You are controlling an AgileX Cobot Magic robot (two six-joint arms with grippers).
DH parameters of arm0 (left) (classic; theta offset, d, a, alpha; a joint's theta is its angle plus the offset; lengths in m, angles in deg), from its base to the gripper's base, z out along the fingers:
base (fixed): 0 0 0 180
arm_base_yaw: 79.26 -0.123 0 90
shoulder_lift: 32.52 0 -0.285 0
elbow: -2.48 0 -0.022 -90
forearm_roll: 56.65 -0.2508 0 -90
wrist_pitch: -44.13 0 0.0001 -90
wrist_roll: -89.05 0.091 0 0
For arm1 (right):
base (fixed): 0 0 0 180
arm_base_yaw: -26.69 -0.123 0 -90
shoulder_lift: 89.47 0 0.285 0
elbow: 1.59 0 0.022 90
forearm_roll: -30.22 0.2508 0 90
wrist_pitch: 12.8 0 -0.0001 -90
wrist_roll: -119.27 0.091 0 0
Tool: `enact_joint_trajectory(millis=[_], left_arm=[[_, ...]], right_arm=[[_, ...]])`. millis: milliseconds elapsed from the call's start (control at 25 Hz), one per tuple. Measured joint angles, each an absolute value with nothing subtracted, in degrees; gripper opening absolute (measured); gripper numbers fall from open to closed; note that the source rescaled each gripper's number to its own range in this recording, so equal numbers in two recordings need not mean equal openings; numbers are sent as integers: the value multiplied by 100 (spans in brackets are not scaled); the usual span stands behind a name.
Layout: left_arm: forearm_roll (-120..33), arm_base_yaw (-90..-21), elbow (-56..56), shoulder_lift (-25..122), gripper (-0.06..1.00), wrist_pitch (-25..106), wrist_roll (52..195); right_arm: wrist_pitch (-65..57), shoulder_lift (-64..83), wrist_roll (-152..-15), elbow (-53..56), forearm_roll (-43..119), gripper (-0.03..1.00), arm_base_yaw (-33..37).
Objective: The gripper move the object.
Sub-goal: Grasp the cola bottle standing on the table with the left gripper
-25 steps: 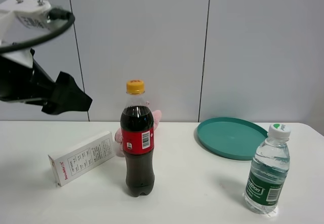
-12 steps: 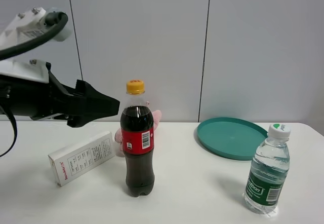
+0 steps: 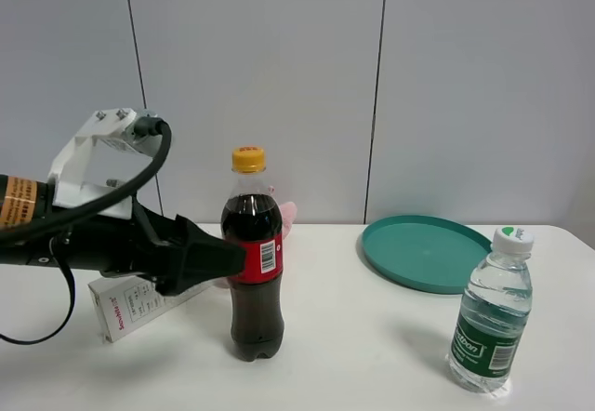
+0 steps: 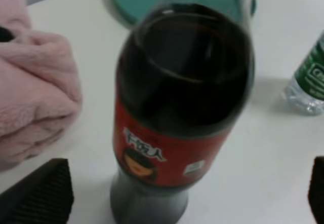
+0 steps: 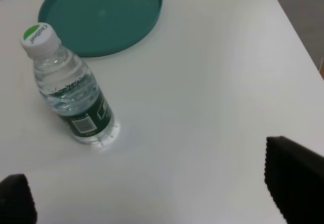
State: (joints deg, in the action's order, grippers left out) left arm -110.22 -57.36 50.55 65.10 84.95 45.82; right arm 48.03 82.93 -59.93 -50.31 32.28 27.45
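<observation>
Left gripper (image 3: 219, 258): spread wide, level with the red label of the cola bottle (image 3: 252, 276), one finger on each side of it, no contact to see, nothing held. Cola bottle: upright, about the middle of the desk (image 3: 372, 337), nearer to the front edge. Right gripper (image 5: 152, 196): also spread wide, empty, over the desk beside the water bottle (image 5: 71, 100) near the front right corner. Toward the back edge: teal plate (image 3: 423, 251) and, just behind the cola bottle, pink plush (image 3: 287, 218)
</observation>
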Motion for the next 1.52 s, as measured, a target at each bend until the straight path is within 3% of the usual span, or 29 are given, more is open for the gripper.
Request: enact_joint_trajectory(millis=[200,720,1520], left_arm=[[-10896,-5736,5055,6668,99,8556,5067],[-10791,-5736,4406,6711,100,8611,5465],[-10812,-5567,3834,8042,100,9027,5487]], right_arm=[[4803,8293,-5993,-5031,3228,100,2745],[4803,8293,-5993,-5031,3228,100,2745],[4803,8293,-5993,-5031,3228,100,2745]])
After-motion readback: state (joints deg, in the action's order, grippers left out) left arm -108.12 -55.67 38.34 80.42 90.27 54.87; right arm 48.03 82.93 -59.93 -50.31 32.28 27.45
